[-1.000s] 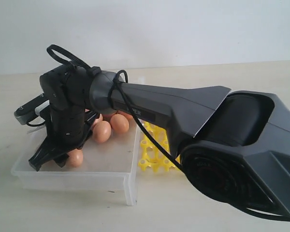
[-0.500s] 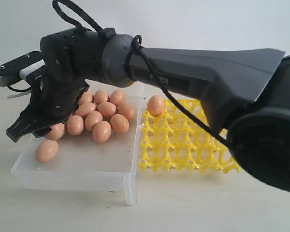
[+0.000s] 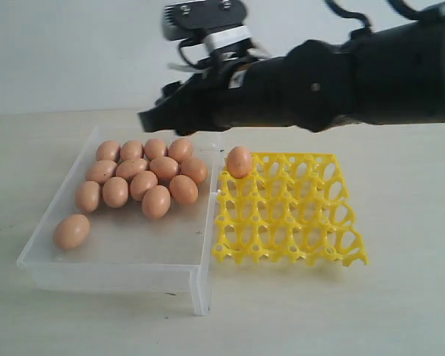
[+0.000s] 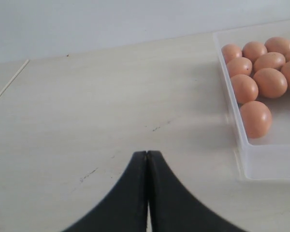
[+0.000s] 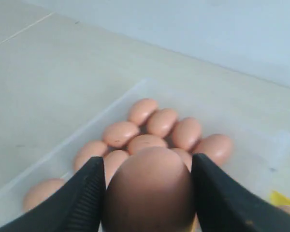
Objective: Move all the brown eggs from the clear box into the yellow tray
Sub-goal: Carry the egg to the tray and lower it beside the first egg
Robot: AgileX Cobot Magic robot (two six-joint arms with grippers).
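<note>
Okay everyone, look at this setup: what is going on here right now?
The right arm's fingers hold one smooth brown egg in the air above the shallow clear plastic box, where fourteen brown eggs lie loose. One egg already sits in a corner cell of the bright yellow plastic lattice tray beside the box. The left arm's fingers are shut and empty, over the pale table.

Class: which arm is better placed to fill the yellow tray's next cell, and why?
Right. The right gripper holds a brown egg above the clear box, near the yellow tray; the left gripper is shut, empty.
</note>
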